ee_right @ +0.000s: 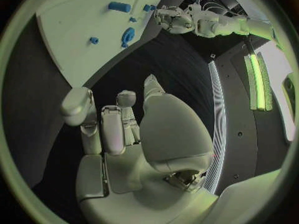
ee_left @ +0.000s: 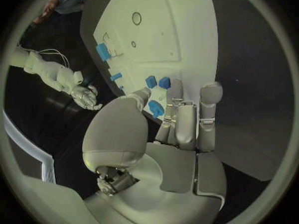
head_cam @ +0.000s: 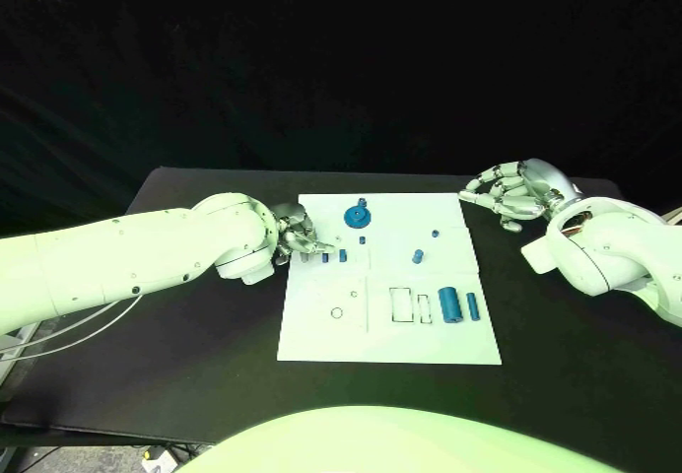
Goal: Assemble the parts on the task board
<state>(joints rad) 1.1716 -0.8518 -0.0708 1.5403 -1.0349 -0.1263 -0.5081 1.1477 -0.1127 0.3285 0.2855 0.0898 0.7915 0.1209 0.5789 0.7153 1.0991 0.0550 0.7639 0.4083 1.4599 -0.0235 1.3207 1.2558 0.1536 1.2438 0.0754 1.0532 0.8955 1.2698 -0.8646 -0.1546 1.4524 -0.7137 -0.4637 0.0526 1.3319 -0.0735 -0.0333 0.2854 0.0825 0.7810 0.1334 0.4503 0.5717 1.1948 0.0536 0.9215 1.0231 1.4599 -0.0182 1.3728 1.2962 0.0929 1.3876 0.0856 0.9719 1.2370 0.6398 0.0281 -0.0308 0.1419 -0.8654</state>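
Nearest, the task board [head_cam: 320,340] bears no readable writing. Left hand [head_cam: 299,236] hovers at its edge, fingers over small blue parts [ee_left: 156,81], grasp unclear. Right hand [head_cam: 509,192] hovers released, off the board.

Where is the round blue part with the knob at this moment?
In the head view, the round blue part lies at the task board's far edge, just right of the left hand.

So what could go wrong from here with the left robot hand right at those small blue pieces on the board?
The left robot hand has its fingertips above two small blue parts at the task board edge; it could knock one away or off onto the table. The blue round part lies close by and may get bumped. The right robot hand hovers off the board, holding nothing, so it cannot steady the board.
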